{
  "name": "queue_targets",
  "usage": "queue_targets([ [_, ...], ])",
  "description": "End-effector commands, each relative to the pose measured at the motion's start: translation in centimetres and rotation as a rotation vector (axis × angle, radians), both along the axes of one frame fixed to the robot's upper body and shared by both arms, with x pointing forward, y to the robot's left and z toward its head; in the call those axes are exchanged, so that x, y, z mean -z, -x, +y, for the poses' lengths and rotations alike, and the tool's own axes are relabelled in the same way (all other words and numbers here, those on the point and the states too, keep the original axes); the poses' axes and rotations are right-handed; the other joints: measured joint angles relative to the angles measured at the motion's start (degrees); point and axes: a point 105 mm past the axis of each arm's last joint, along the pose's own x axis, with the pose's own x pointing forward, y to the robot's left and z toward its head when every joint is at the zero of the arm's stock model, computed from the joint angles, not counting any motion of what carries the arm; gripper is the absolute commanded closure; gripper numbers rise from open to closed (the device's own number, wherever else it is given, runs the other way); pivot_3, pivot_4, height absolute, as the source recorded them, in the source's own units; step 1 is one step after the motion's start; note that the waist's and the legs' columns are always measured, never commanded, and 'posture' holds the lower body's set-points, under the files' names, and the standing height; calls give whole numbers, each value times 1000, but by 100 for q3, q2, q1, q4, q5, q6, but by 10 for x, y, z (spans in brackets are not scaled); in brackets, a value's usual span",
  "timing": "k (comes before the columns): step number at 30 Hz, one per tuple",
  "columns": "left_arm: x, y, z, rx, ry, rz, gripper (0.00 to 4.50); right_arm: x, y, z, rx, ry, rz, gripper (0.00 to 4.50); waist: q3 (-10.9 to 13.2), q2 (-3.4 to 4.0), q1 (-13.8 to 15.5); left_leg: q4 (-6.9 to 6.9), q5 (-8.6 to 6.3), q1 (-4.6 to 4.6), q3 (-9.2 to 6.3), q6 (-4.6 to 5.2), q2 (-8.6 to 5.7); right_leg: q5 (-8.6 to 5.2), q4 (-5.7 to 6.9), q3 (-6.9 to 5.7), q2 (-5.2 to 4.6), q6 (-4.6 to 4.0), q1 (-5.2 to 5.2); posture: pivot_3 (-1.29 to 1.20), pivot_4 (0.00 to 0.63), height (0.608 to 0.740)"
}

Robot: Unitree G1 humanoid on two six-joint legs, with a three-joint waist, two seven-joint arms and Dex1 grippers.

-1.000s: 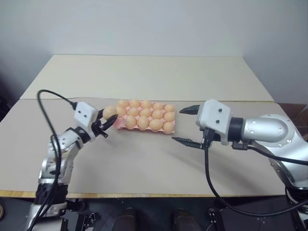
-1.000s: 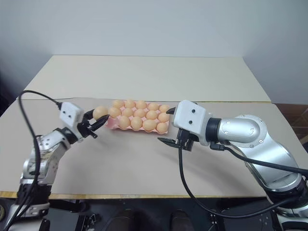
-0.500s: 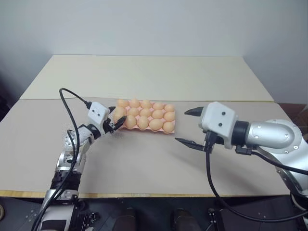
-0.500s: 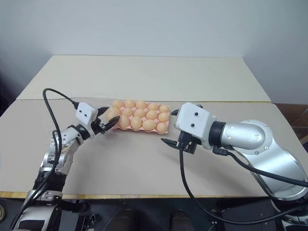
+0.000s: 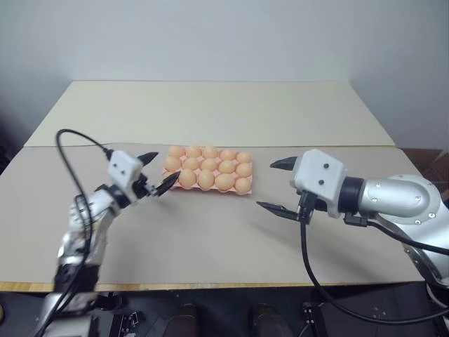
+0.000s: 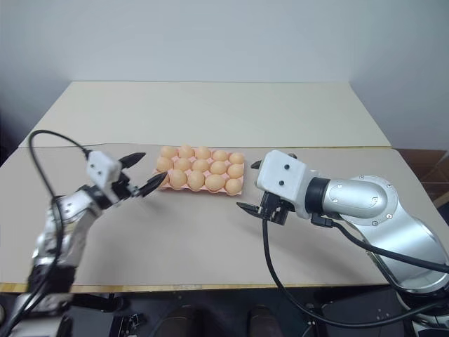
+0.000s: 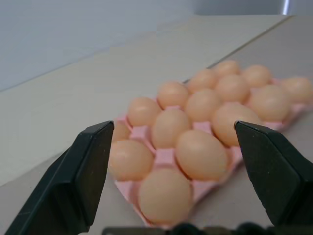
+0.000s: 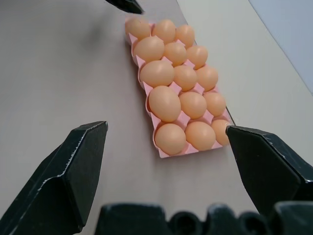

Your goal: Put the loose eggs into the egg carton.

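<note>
The pink egg carton lies flat at mid-table, and every cup that shows holds a tan-orange egg. No egg lies loose on the table. My left gripper hovers just off the carton's left end, open with nothing between its fingers; its wrist view looks along the rows of eggs. My right gripper hangs a short way off the carton's right end, also open and with nothing in it.
The carton sits on a beige table with a lighter second tabletop behind it. Black cables loop from both wrists. The table's front edge runs close below the arms.
My left gripper carried an egg to the carton's left end, opened and drew back to the left without it. The right gripper stayed where it was, open.
</note>
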Motion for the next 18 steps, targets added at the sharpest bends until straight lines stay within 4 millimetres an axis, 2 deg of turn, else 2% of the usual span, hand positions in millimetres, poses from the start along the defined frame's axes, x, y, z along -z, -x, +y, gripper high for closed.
queue_targets([
  [1,-24,28,9,33,-46,-35,242,-14,0,-5,-2,-6,-54,0,0,1,-1,0,0,3,0,0,2,0,1,-1,0,0,3,0,150,740],
  [3,-28,41,17,17,-107,-25,242,-13,-3,-9,-5,-1,-49,0,0,1,14,1,0,12,0,0,1,0,3,0,-1,0,9,0,150,740],
  [7,-38,60,21,31,-168,-1,242,-13,-5,-13,-41,1,-30,0,0,1,33,0,0,21,0,-1,-3,0,-2,-2,-4,0,21,0,150,740],
  [13,-56,98,34,40,-267,52,242,-15,-12,-43,-57,58,9,0,1,1,12,-6,0,8,4,0,0,-1,-8,0,-1,0,6,0,150,740],
  [18,-69,113,42,41,-293,85,242,-16,-14,-65,-53,103,23,0,1,1,14,-5,0,27,8,0,0,-2,-5,1,0,-1,21,0,150,740],
])
